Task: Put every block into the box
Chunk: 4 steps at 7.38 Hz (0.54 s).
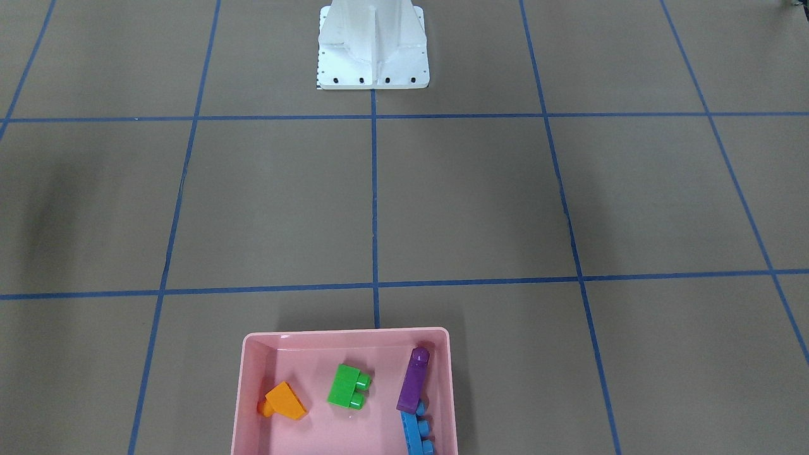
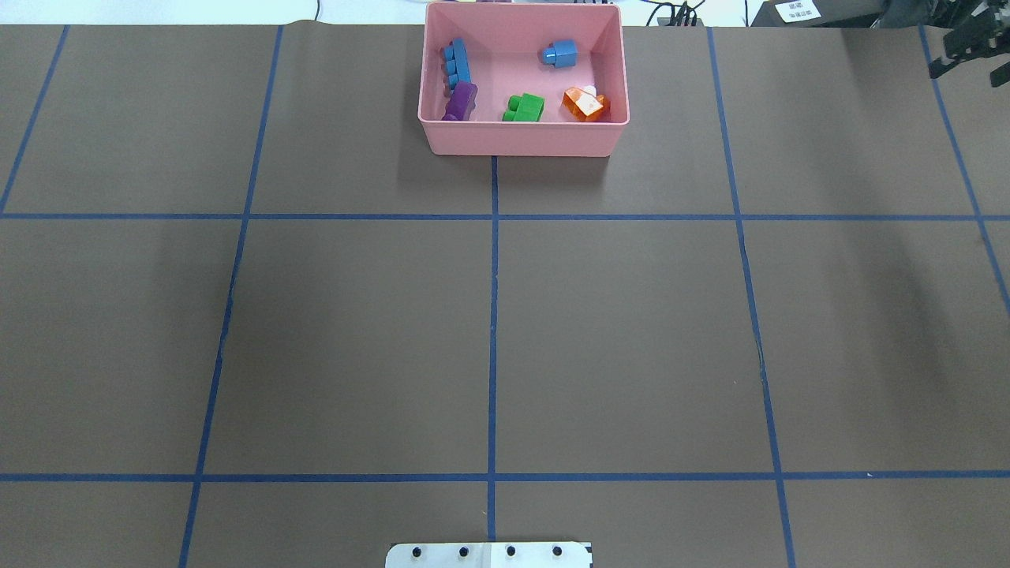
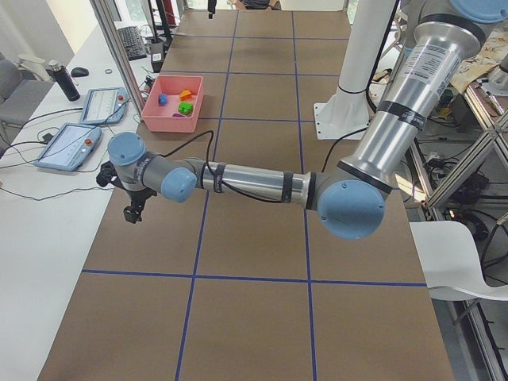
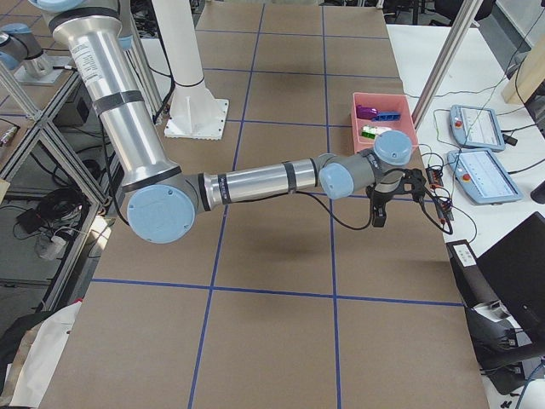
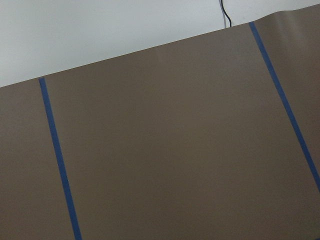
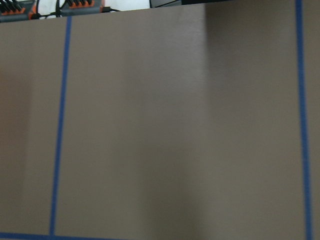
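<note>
All blocks (image 2: 525,107) inside box (image 2: 521,143); left tool (image 3: 133,212), right tool (image 4: 379,218) well apart.

pink box (image 2: 521,146): far table edge, centre, upright. All five blocks are inside. long blue brick (image 2: 455,63) and purple brick (image 2: 461,102) end to end along left wall; green brick (image 2: 525,107) near-centre; orange wedge (image 2: 586,104) near-right; tiny blue brick (image 2: 560,54) far, right of centre.

Brown table (image 2: 355,339) with blue tape grid (image 2: 494,315), white desk (image 3: 40,254) alongside.
</note>
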Each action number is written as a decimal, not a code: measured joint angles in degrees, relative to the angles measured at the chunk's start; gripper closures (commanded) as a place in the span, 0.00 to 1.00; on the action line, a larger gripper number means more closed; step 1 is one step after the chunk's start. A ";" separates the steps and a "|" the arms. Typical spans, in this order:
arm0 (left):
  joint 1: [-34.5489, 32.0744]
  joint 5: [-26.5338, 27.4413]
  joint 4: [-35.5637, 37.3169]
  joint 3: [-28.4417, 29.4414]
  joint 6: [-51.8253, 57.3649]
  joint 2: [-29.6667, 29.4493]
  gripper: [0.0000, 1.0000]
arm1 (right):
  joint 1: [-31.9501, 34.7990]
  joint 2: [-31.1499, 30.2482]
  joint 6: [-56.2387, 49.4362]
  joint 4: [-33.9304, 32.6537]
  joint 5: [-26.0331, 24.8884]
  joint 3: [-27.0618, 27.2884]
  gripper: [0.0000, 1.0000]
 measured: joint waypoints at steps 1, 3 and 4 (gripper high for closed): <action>-0.02 0.09 4.01 -6.51 0.03 3.80 0.00 | 3.12 -3.20 -8.79 -3.54 -0.33 0.94 0.00; 0.13 2.76 15.27 -19.53 0.21 9.59 0.00 | 6.64 -10.39 -17.07 -7.61 -1.15 5.19 0.00; 0.16 3.80 17.56 -24.44 0.26 13.40 0.00 | 7.79 -13.29 -18.32 -10.44 -1.48 8.73 0.00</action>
